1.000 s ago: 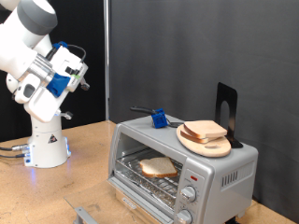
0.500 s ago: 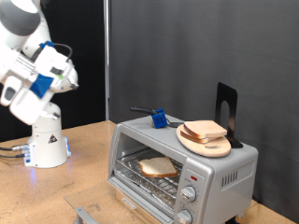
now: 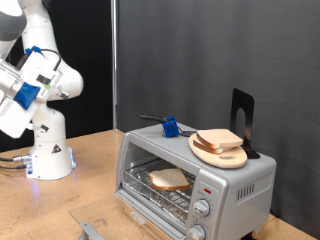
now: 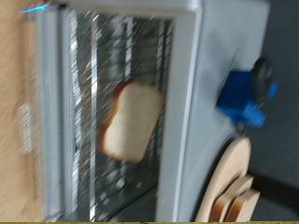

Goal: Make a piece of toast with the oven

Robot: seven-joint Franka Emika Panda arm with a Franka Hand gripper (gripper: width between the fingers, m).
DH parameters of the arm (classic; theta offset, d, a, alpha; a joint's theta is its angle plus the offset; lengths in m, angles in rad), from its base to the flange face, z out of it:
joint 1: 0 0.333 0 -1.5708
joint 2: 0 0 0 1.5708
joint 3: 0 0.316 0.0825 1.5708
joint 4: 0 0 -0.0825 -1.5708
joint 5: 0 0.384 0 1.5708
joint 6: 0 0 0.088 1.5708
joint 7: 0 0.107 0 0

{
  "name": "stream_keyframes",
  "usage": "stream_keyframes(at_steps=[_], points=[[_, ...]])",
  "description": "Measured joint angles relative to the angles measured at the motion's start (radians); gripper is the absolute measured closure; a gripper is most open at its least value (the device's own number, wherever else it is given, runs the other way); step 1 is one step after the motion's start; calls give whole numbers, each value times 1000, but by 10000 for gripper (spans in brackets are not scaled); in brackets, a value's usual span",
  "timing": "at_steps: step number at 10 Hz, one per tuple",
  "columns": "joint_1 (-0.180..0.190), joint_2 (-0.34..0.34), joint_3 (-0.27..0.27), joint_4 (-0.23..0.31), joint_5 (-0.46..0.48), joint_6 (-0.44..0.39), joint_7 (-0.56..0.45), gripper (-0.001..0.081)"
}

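Note:
The silver toaster oven [image 3: 235, 182] stands on the wooden table at the exterior view's lower right, its door folded down in front. One piece of toast [image 3: 168, 179] lies flat on the wire rack inside. The wrist view looks down on the same slice [image 4: 131, 119] on the rack, beside the oven's top [image 4: 192, 84]. My arm is raised far off at the exterior view's upper left. Its hand [image 3: 22, 92] is at the frame's edge and its open fingers show in that view. Nothing is seen held.
A round wooden plate [image 3: 228, 157] with two more bread slices [image 3: 218, 139] sits on the oven's top, next to a blue object [image 3: 170, 127] and a black stand [image 3: 241, 112]. The robot's white base [image 3: 48, 150] stands on the table at the left.
The arm has swung level towards the exterior view's left, away from the oven. The toast, plate and oven have not moved.

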Motion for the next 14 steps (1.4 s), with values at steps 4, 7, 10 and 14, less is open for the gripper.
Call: stream_keyframes(at_steps=[4,7,10,14], points=[[0,96,-37,-5,-8,21,-44,5],[13,218,-32,-20,12,186,-95,5],[30,289,-18,-34,51,285,-149,5],[19,297,-126,17,140,52,-294,5]])
